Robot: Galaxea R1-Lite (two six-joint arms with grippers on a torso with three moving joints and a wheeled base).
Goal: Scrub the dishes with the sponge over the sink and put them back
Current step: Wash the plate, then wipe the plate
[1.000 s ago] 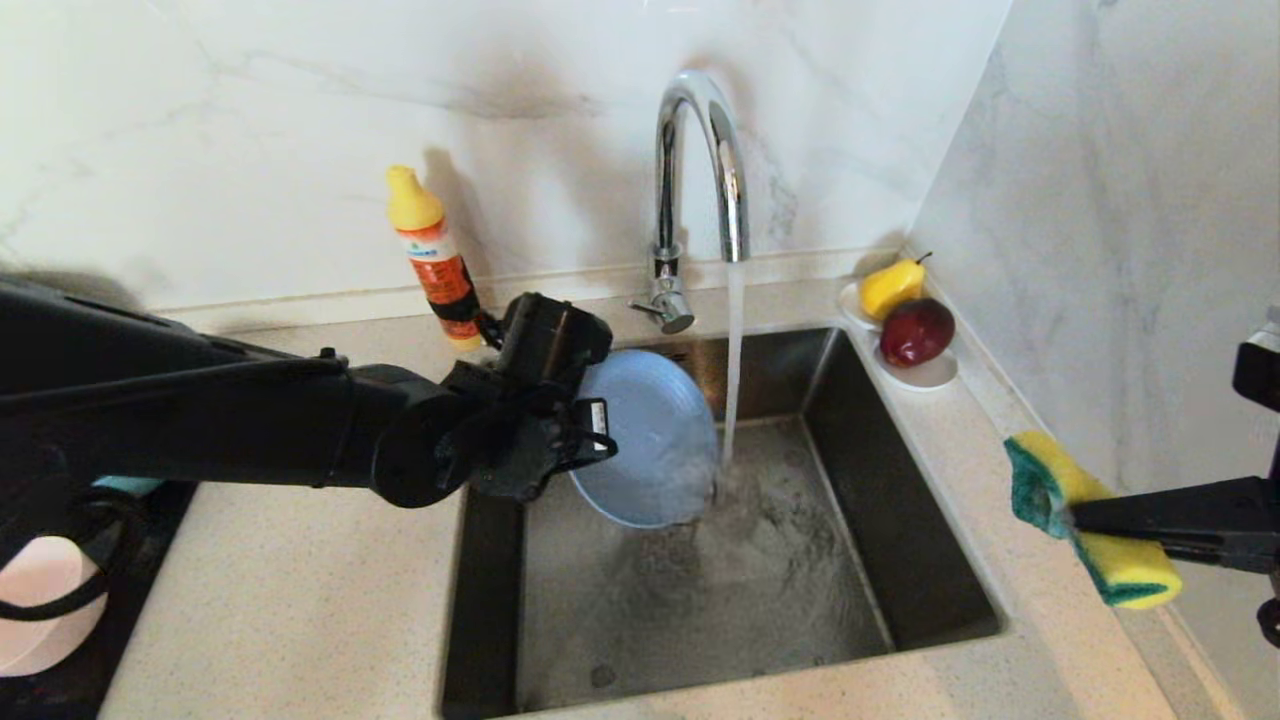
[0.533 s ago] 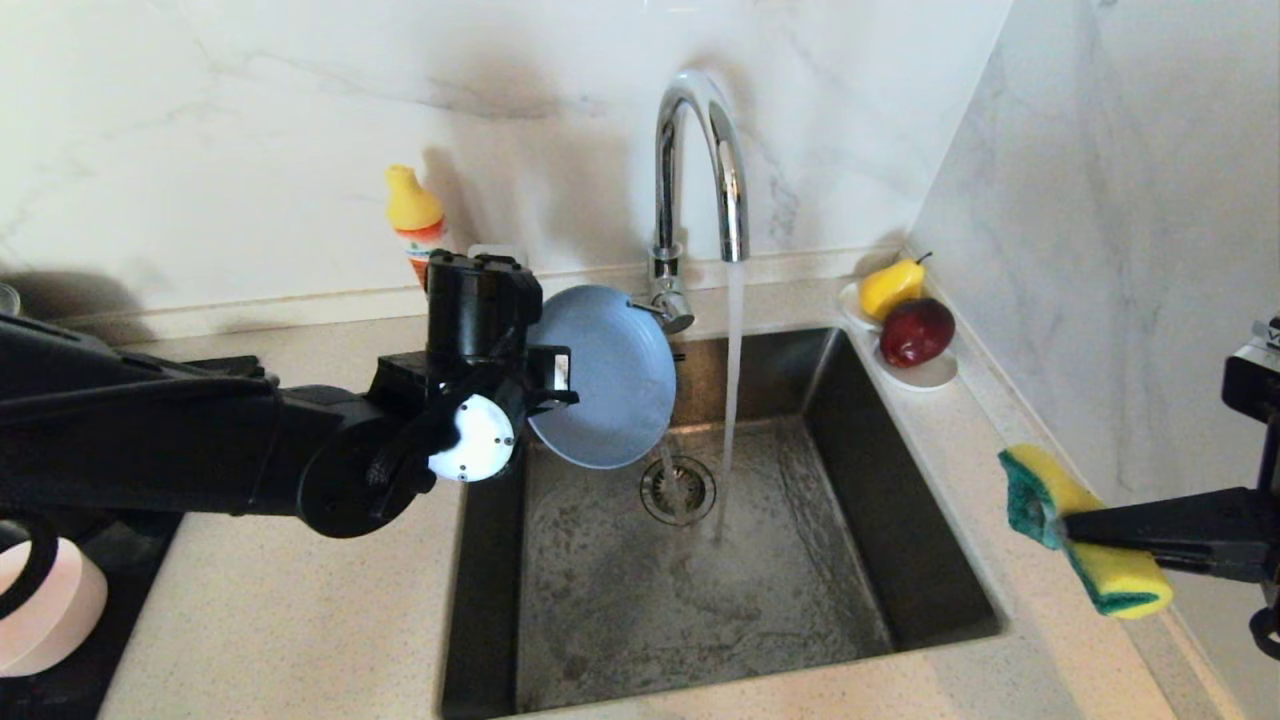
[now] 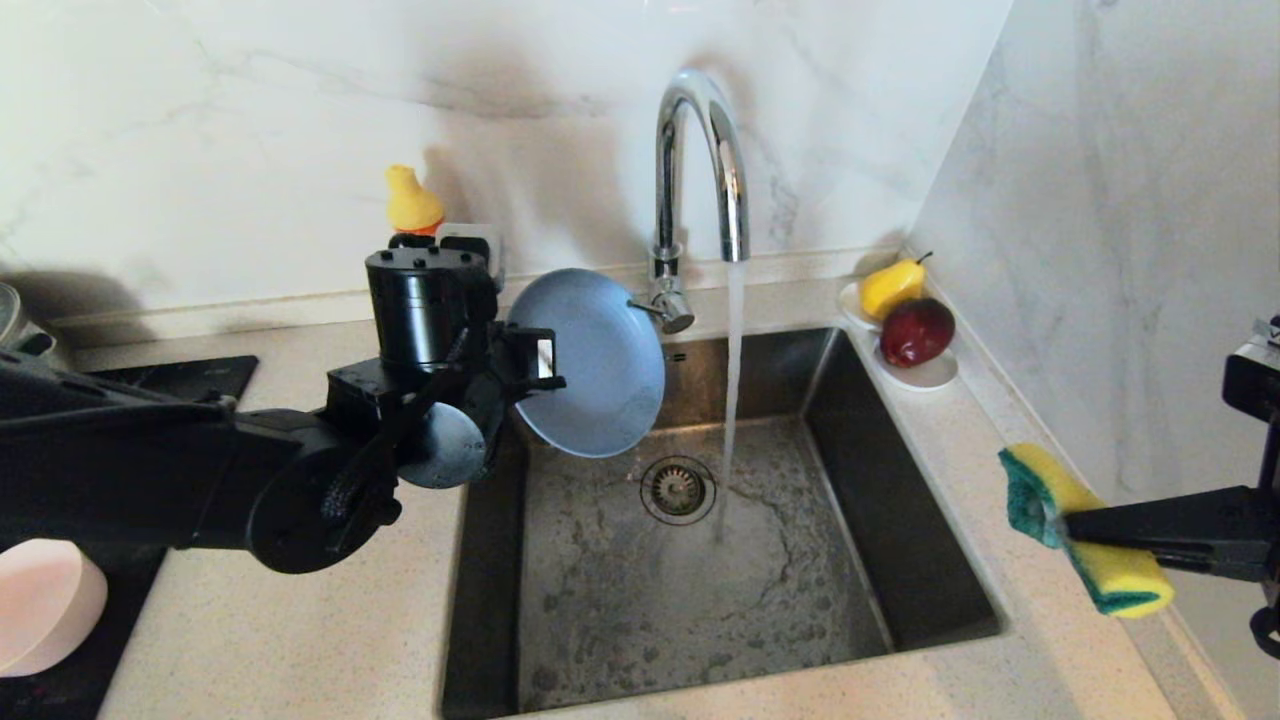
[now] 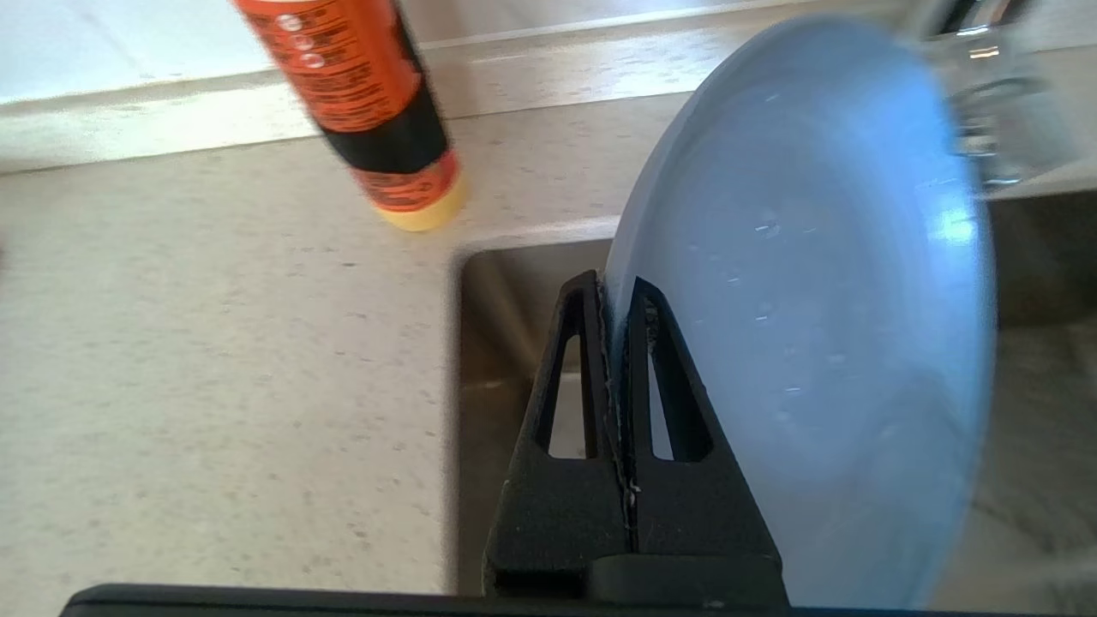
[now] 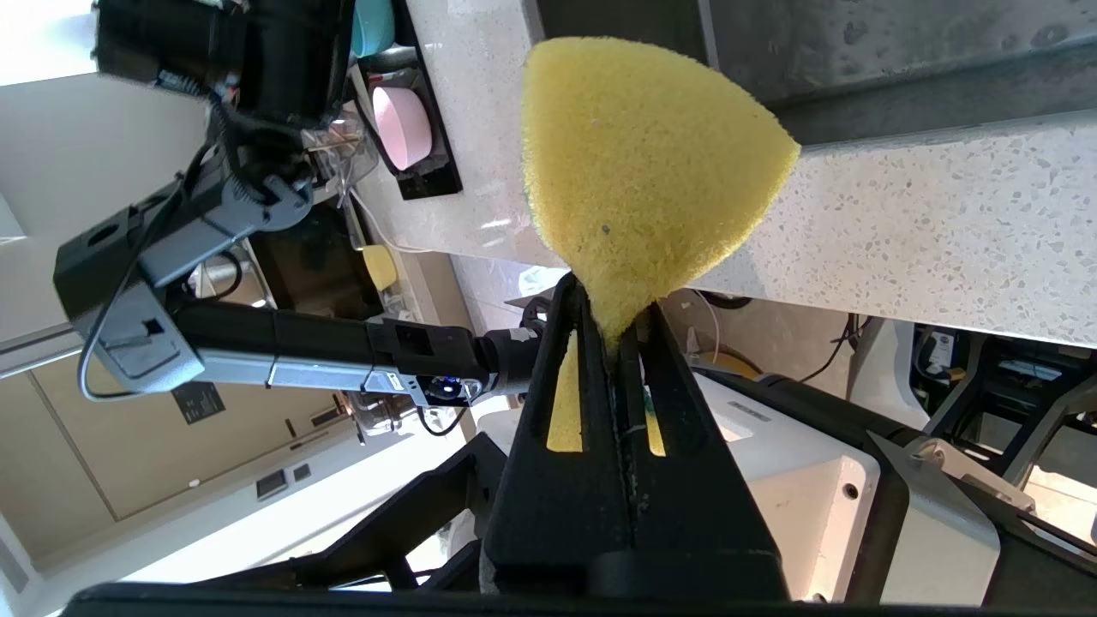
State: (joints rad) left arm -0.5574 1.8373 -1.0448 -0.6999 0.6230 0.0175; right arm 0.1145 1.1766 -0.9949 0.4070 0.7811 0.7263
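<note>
The left gripper (image 4: 619, 296), clamped on the rim of the slate-blue plate (image 3: 590, 365), holds it on edge above the sink's (image 3: 900, 520) far-left corner (tap running beside it). The right gripper (image 3: 1062, 522) pinches the sponge (image 3: 1085, 530) over the right counter. Rinsing looks done; next, scrubbing the plate calls for levelling it over the middle of the sink.

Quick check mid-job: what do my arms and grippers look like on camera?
Both arms are matte black. The left arm has round joint housings, one with a grey disc cap, and thin black cables. Each gripper, left gripper and right gripper, has two flat black wedge fingers with triangular cut-outs.
</note>
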